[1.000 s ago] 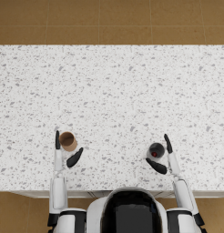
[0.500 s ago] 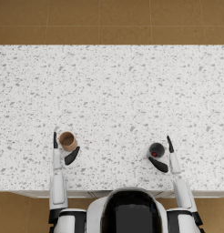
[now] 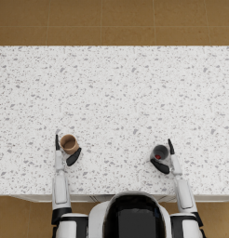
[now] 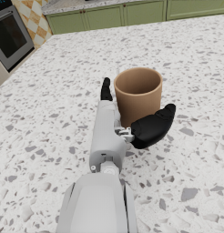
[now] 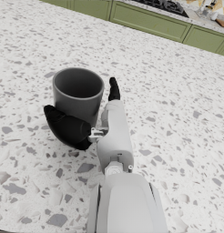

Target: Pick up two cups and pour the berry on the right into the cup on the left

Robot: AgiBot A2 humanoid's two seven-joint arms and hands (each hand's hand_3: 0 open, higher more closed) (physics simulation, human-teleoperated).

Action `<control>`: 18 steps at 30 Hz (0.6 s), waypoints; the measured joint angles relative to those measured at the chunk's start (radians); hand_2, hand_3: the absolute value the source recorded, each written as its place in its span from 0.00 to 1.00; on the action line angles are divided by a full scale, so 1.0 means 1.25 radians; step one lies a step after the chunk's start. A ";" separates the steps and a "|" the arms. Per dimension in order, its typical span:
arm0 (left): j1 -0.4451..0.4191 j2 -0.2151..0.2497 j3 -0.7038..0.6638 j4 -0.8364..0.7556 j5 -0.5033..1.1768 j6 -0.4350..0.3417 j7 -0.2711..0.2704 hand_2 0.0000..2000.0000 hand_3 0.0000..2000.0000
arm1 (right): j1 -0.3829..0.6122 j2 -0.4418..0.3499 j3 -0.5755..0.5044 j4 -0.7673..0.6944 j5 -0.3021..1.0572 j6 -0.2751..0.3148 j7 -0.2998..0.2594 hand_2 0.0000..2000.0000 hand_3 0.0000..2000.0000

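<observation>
Grey cup [image 3: 160, 152] with the berry [image 3: 158, 157] stands upright on the speckled counter [image 3: 116, 93], near the front edge on the robot's right side. Brown cup [image 3: 69, 143] stands upright near the same edge on its left side, well apart from the grey one. Each cup has its own arm close by, so no reaching across is called for.

Right hand [image 3: 164, 160]: the right wrist view shows the grey cup sitting in the crook of the hand, thumb on one side of the wall, the straight fingers [image 5: 114, 89] on the other. Fingers apart, bracketing the cup; whether they press on it I cannot tell. The cup base looks seated on the counter.

Left hand [image 3: 65, 151]: mirror arrangement. In the left wrist view the brown cup [image 4: 138, 93] lies between the thumb and the fingers [image 4: 106, 88]. The thumb looks close against the lower wall; firm contact not confirmed. Not lifted.

Judgement: both cups lie directly ahead of their hands, long axis vertical, mouths up. The next move turns on closing sideways around each wall, then lifting straight. The berry shows as a small red spot inside the grey cup, head view only.
</observation>
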 measured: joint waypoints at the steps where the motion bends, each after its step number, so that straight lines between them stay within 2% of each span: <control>1: 0.004 0.001 0.001 0.010 0.000 0.000 0.000 0.00 0.00 | 0.003 -0.003 -0.001 -0.007 0.000 -0.001 0.000 0.00 0.00; 14: 0.069 0.013 0.017 0.080 0.000 0.005 -0.003 0.00 0.00 | 0.018 -0.032 0.006 -0.018 0.000 -0.029 -0.005 0.00 0.00; 15: 0.072 0.014 0.019 0.083 0.000 0.004 -0.003 0.68 0.16 | 0.019 -0.034 0.008 -0.013 0.000 -0.031 -0.005 0.68 0.16; 16: 0.075 0.014 0.019 0.086 0.001 -0.007 -0.003 1.00 0.33 | 0.020 -0.035 0.008 -0.008 0.000 -0.007 -0.005 1.00 0.33; 18: 0.077 0.012 0.018 0.085 0.001 -0.029 -0.003 1.00 0.64 | 0.019 -0.038 0.005 0.002 0.001 0.040 -0.008 1.00 0.64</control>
